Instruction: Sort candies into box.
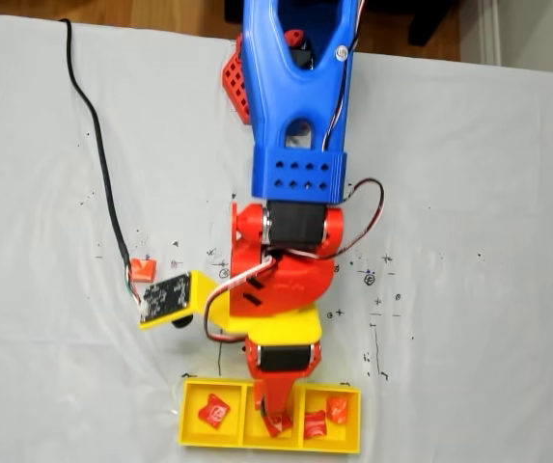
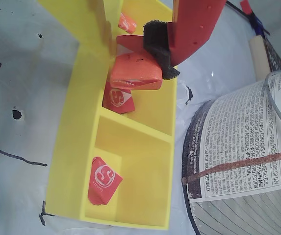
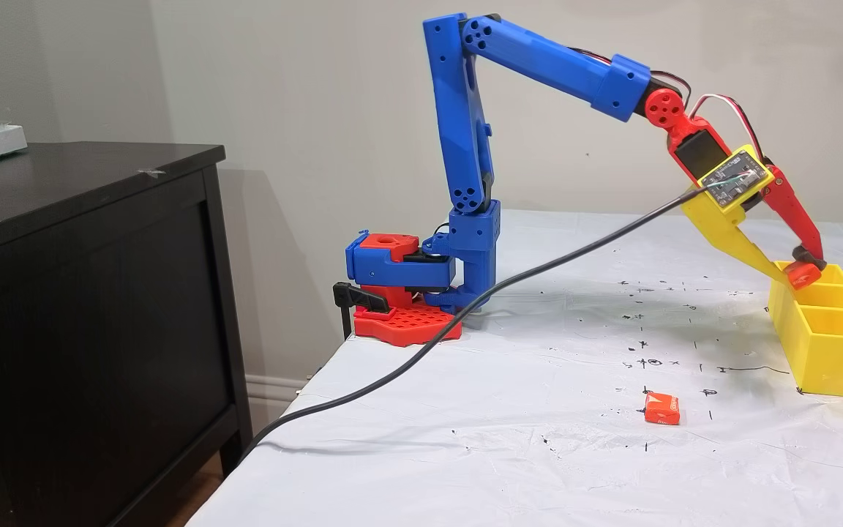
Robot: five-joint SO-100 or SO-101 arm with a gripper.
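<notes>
A: Bottom to top in the wrist view — the near compartment of the box (image 2: 66,147) holds one candy (image 2: 102,179); the middle one holds another candy (image 2: 118,96).

B: And the hand (image 2: 145,58)?

A: Clamped on a third candy (image 2: 135,72), just above that middle compartment. If it lets go off-centre, the sweet could catch the divider and tip the wrong way.

B: One more candy (image 3: 661,408) lies on the worktop (image 3: 538,380), well apart from the box.
</notes>
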